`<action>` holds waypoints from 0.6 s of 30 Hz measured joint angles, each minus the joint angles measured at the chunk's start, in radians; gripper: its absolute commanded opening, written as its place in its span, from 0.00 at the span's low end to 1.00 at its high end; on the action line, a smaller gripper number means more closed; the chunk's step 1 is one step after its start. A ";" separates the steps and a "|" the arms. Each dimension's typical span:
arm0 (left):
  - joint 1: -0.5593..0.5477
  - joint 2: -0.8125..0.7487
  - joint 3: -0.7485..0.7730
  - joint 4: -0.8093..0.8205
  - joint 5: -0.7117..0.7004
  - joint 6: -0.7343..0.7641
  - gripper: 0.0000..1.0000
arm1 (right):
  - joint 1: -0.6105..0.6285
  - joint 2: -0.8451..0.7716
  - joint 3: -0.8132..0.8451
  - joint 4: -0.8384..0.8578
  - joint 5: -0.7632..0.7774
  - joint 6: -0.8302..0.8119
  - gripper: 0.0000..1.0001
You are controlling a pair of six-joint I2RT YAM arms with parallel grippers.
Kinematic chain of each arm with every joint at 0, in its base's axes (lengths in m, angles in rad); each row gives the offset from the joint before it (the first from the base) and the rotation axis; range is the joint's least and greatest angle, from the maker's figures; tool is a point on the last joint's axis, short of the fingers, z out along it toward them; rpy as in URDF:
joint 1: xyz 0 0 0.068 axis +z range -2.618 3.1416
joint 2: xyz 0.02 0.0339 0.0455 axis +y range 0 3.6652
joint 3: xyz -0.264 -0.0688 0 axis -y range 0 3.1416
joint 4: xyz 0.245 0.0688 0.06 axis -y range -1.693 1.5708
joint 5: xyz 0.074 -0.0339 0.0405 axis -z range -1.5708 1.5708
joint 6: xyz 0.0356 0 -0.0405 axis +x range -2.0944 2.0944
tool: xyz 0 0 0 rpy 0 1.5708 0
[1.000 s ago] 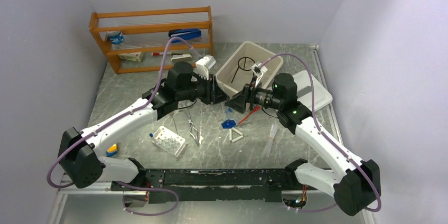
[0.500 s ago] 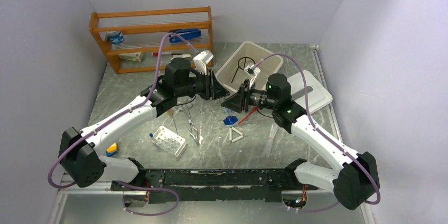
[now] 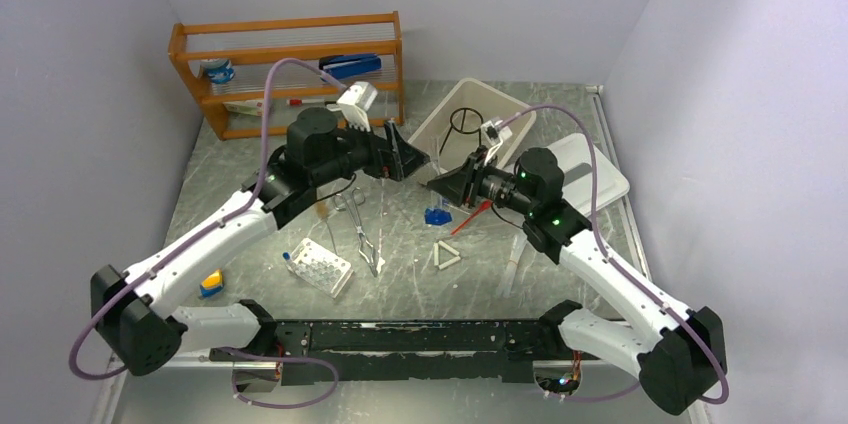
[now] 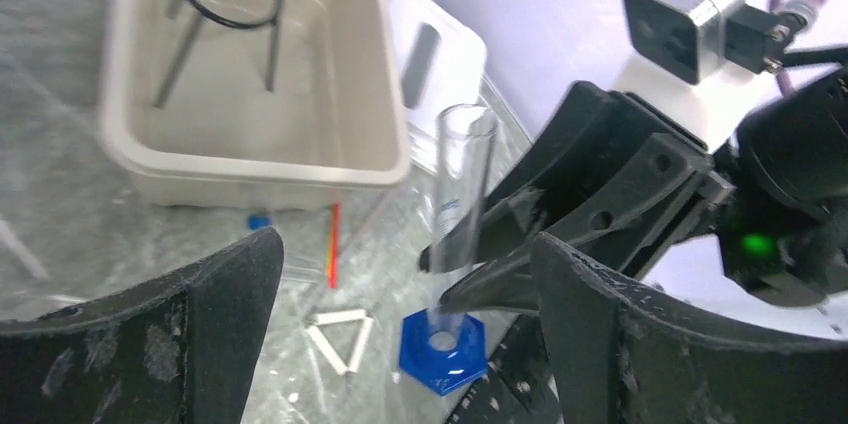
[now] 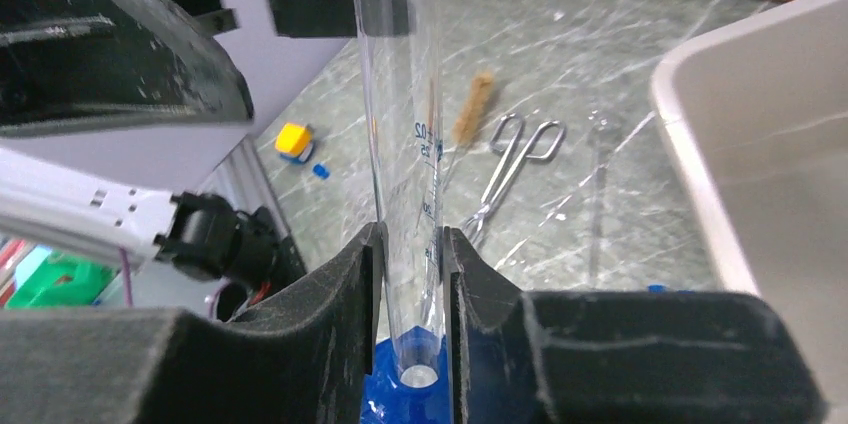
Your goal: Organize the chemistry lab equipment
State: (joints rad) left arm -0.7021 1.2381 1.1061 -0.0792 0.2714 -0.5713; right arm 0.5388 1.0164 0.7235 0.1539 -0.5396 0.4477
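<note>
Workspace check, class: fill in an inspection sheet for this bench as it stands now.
Surface: grey marbled tabletop, items scattered.
Job's things: cylinder on blue base in the right gripper; tripod in beige bin; forceps, brush, pipette, triangle, vial rack loose.
Clutter: yellow-and-blue block at near left edge; stapler on wooden shelf.
Grippers: left gripper open, clear of the cylinder; right gripper shut on it.
Cables: purple cables arch high; no snag seen.
Surroundings: plain walls; white lid beside bin.
</note>
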 measured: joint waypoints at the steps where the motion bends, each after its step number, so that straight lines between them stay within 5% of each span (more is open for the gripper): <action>1: 0.002 -0.014 0.000 -0.008 -0.028 0.009 0.97 | 0.000 -0.009 0.000 -0.001 0.034 0.004 0.26; 8: 0.008 -0.153 0.015 -0.146 -0.304 0.127 0.97 | 0.000 -0.023 0.040 -0.056 0.307 0.025 0.25; 18: 0.008 -0.237 -0.034 -0.245 -0.380 0.255 0.95 | 0.000 0.135 0.309 -0.239 0.770 0.087 0.25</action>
State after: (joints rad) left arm -0.6941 1.0012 1.0718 -0.3241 -0.1089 -0.3164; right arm 0.5388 1.1511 1.0328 -0.0853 0.2302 0.5343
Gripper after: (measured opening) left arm 0.949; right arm 0.280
